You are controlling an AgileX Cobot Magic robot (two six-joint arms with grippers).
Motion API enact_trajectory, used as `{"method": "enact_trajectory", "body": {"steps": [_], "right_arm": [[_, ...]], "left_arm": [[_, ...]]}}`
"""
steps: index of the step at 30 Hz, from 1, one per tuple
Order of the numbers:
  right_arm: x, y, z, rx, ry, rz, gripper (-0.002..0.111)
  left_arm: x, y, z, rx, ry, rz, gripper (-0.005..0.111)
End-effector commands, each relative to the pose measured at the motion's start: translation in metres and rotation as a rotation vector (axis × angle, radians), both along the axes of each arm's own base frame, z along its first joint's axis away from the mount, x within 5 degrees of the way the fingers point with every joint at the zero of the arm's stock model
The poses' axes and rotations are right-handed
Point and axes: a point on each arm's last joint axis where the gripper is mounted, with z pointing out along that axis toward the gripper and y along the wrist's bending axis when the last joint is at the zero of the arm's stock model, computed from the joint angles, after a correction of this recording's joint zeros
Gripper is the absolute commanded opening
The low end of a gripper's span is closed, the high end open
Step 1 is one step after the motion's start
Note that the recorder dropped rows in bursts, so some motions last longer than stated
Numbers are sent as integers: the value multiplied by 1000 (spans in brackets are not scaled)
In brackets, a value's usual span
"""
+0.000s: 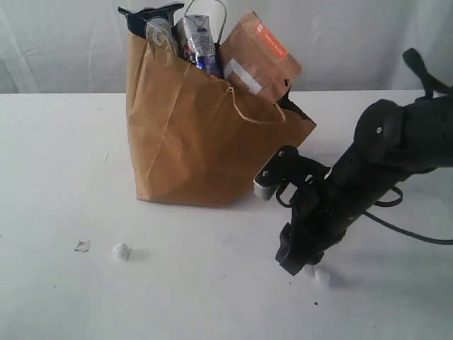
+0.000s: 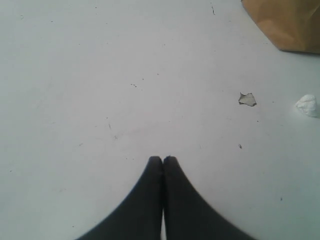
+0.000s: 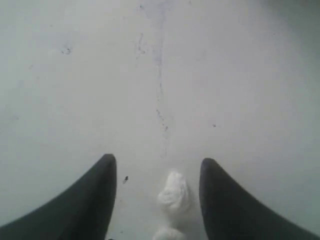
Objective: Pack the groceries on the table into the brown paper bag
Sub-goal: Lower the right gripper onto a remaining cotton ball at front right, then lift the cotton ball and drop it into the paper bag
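In the exterior view the brown paper bag [image 1: 191,142] stands toward the back of the white desk [image 1: 64,163], its mouth slumped open to the right so that its load shows; the brown white-square pouch [image 1: 256,57] leans out of that side, and shiny and dark packages [image 1: 185,34] crowd the top beside it, though I cannot tell which is which; no grocery lies out on the desk, so the packing looks all but done. What is left is litter: a small white lump [image 1: 121,251] and a pale scrap [image 1: 82,246] lie at front left, well apart from the bag; the right hand [image 1: 301,268] is down at the desk just beside a second white lump [image 1: 322,276], probably set low to pick it up. In the left wrist view the left hand [image 2: 163,161] hangs over bare desk with its fingers pressed together and nothing between them; the scrap and the first lump lie ahead of it, with a corner of the bag beyond. In the right wrist view the fingers [image 3: 106,170] stand apart with the second lump between them, touching neither, so it is framed for a grasp but not gripped.
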Motion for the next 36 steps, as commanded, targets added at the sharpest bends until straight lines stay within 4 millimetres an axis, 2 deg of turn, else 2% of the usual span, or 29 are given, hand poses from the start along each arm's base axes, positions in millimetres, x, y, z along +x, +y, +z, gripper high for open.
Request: {"method": "enact_trajectory", "body": {"steps": [1, 8, 12, 17, 19, 22, 25, 29, 33, 36], "right_arm": [[4, -5, -19, -101, -13, 93, 49], [13, -6, -28, -131, -74, 68, 46], [12, -6, -35, -140, -44, 73, 38], [7, -7, -35, -148, 10, 81, 37], [6, -7, -34, -146, 28, 52, 32], [5, -8, -29, -131, 40, -23, 18], [3, -8, -14, -112, 52, -77, 8], [-2, -7, 15, -87, 89, -123, 2], [-8, -6, 57, -36, 114, -199, 2], [-10, -2, 92, 79, 66, -253, 2]], "left_arm": [[-1, 0, -4, -4, 18, -4, 0], [-1, 0, -4, -4, 18, -4, 0], [-1, 0, -4, -4, 18, -4, 0], [-1, -1, -4, -4, 18, -6, 0], [-1, -1, -4, -4, 18, -10, 0], [-1, -1, -4, -4, 18, -17, 0], [-1, -1, -4, -4, 18, -17, 0], [-1, -1, -4, -4, 18, -17, 0], [-1, -1, -4, -4, 18, -17, 0], [-1, -1, -4, -4, 18, -17, 0]]}}
